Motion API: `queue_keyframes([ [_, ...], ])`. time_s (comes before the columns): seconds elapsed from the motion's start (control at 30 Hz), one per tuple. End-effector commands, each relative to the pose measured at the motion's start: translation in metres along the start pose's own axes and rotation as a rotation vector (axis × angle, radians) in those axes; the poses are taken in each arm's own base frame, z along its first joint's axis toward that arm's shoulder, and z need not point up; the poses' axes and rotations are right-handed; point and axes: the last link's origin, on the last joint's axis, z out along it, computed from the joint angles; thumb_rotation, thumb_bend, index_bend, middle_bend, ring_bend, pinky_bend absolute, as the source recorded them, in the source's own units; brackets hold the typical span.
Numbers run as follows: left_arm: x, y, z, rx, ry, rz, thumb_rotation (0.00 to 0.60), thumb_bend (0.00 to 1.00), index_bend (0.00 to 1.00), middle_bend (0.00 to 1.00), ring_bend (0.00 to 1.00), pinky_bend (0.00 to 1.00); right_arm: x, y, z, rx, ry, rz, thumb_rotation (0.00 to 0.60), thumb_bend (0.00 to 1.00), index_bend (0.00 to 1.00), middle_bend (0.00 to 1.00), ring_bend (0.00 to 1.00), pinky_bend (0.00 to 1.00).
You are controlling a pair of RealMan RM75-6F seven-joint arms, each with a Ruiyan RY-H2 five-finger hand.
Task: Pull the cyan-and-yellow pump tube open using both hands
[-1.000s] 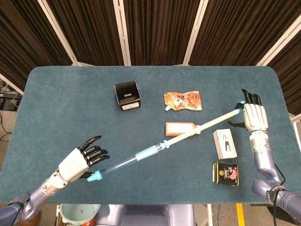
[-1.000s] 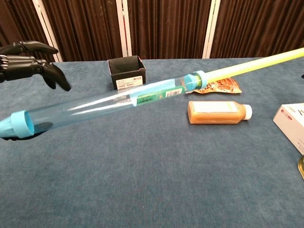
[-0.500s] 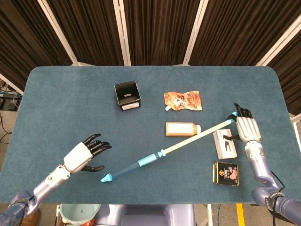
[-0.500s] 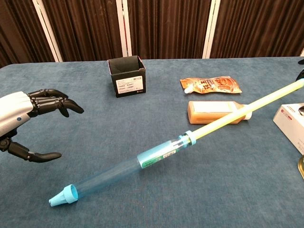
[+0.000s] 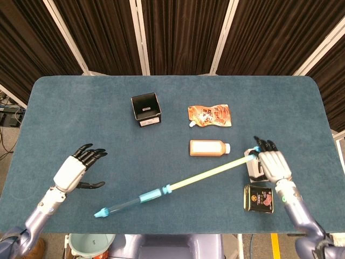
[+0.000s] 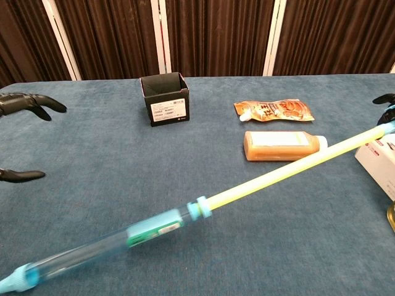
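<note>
right hand (image 5: 273, 165) holds the yellow rod end of the pump tube (image 5: 161, 190), extended; left hand (image 5: 71, 172) hangs empty, fingers spread wide, well apart from it.

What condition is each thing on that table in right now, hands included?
pump tube: pulled long, yellow rod drawn out of the cyan barrel, its tip end low near the table.
right hand: holds the rod's far end.
left hand: open, holding nothing, apart from the tube.
black box: upright, top open.
orange bottle: lying on its side, capped.
orange pouch: lying flat.
</note>
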Motion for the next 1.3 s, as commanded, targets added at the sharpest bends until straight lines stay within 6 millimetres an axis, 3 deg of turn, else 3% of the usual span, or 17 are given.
queue_keyframes([
  [0.03,0.043,0.005,-0.021,0.123,-0.033,0.026,0.6,0.09,0.19,0.2,0.25,0.15,0.029,-0.009,-0.034,0.027,0.054,-0.025,0.6,0.0,0.0,0.0,0.0,0.0],
  [0.13,0.047,0.008,-0.024,0.134,-0.027,0.03,0.6,0.09,0.19,0.2,0.25,0.15,0.04,-0.011,-0.034,0.067,0.133,0.009,0.6,0.0,0.0,0.0,0.0,0.0],
  [0.33,0.049,0.008,-0.027,0.154,0.0,0.0,0.6,0.09,0.19,0.2,0.25,0.15,0.063,-0.011,-0.012,0.152,0.332,0.144,0.6,0.0,0.0,0.0,0.0,0.0],
  [0.53,0.05,0.005,-0.026,0.151,0.017,-0.001,0.6,0.09,0.18,0.2,0.25,0.15,0.054,-0.009,0.007,0.159,0.308,0.182,0.6,0.0,0.0,0.0,0.0,0.04],
  [0.83,0.046,0.001,-0.021,0.148,0.01,0.004,0.6,0.09,0.18,0.2,0.25,0.15,0.044,-0.008,0.009,0.164,0.298,0.12,0.6,0.0,0.0,0.0,0.0,0.13],
  [0.93,0.047,0.0,-0.021,0.151,0.019,0.019,0.6,0.09,0.18,0.2,0.25,0.15,0.042,-0.005,0.003,0.147,0.301,0.081,0.6,0.0,0.0,0.0,0.0,0.12],
  [1.13,0.058,0.0,-0.032,0.188,0.071,0.135,0.6,0.09,0.18,0.19,0.23,0.14,0.029,0.004,-0.035,0.075,0.343,-0.073,0.6,0.0,0.0,0.0,0.0,0.0],
  [1.3,0.068,-0.002,-0.051,0.305,0.04,0.276,0.6,0.09,0.17,0.18,0.21,0.12,-0.004,0.02,-0.075,-0.081,0.301,-0.174,0.6,0.0,0.0,0.0,0.0,0.0],
])
